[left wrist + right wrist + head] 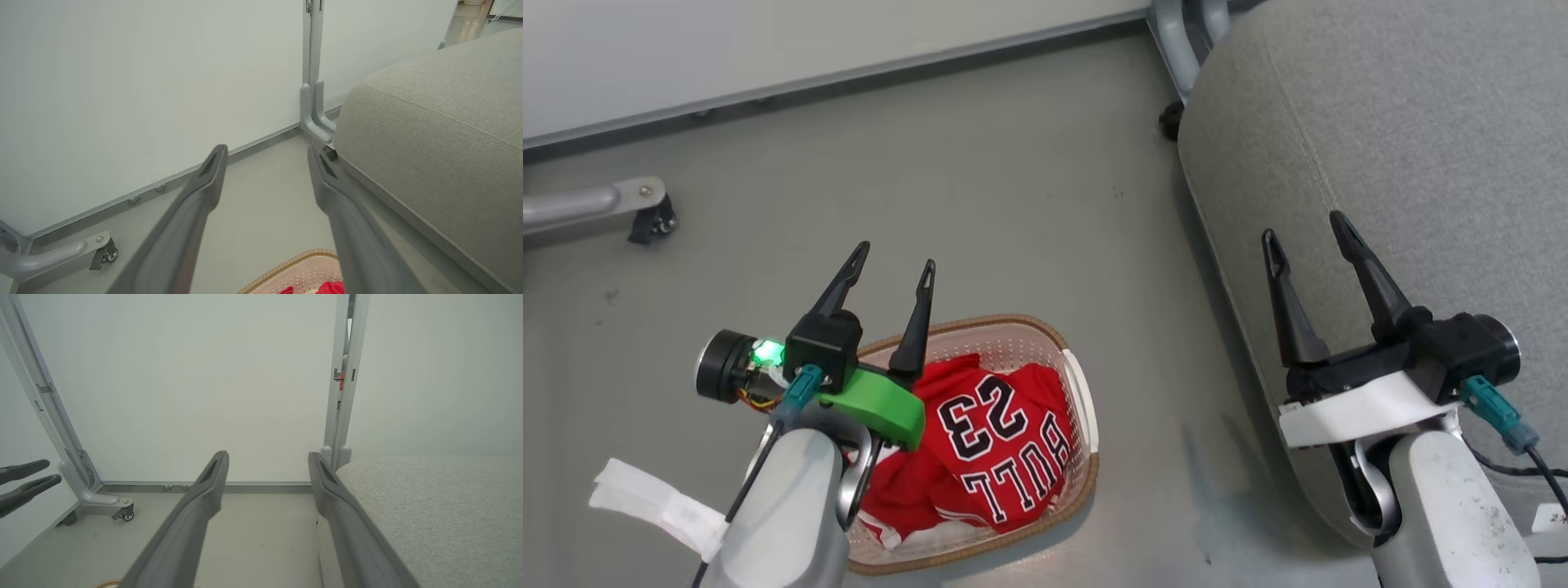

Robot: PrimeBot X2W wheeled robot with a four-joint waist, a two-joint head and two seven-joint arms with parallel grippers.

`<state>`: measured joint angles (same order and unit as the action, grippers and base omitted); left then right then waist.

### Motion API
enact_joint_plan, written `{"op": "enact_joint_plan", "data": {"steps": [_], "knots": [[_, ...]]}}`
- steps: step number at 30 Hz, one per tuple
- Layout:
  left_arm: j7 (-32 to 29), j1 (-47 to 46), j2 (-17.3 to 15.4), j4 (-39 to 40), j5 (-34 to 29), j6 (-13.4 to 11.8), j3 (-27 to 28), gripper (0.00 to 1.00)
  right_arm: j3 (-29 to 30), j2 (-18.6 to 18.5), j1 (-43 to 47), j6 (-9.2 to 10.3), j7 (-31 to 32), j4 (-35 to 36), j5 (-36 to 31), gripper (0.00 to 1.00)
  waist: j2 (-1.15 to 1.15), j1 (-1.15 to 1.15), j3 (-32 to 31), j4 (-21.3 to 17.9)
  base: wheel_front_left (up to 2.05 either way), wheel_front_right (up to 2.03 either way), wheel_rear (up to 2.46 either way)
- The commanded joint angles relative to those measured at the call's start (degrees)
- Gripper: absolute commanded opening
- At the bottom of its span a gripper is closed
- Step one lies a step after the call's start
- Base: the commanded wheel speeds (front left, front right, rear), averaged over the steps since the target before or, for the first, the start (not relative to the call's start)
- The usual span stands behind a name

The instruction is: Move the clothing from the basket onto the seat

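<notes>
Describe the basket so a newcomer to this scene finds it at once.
Left of the large grey seat, on the grey floor, sits a small cream perforated basket. Its brown woven-look rim and the red jersey numbered 23 inside set it apart.

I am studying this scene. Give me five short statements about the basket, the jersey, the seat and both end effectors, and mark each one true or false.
1. The jersey lies in the basket. True.
2. The basket stands on the seat. False: it stands on the floor, beside the seat.
3. The left end effector is shut on the jersey. False: it is open and holds nothing.
4. The right end effector is open. True.
5. The jersey bears the number 45. False: it bears 23.
</notes>
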<state>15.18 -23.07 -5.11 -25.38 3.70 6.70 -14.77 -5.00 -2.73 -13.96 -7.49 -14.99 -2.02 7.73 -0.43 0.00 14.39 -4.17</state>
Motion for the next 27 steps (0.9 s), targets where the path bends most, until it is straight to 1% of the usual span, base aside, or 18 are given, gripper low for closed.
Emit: {"op": "enact_joint_plan", "data": {"steps": [1,10,27], "knots": [[-0.04,-2.09,-0.68,-1.03,-0.06,0.32,-0.35,1.0,-0.16,-0.12,-1.41,0.0,-0.16,0.56,0.01,1.0,0.43,0.0,5.6,-4.24,0.0,0.0,0.0],[-0.04,-9.58,-3.39,-11.25,-0.34,0.76,-4.35,1.0,-1.58,-0.11,-6.86,0.0,-0.15,3.22,1.15,1.0,0.43,0.0,14.18,-8.09,0.0,0.0,0.0],[-0.04,-20.57,-7.14,-29.06,2.6,0.82,-12.69,1.0,-3.23,-0.11,-12.27,0.0,-0.15,6.15,2.52,1.0,0.43,0.0,26.74,-11.68,0.0,0.0,0.0]]}}
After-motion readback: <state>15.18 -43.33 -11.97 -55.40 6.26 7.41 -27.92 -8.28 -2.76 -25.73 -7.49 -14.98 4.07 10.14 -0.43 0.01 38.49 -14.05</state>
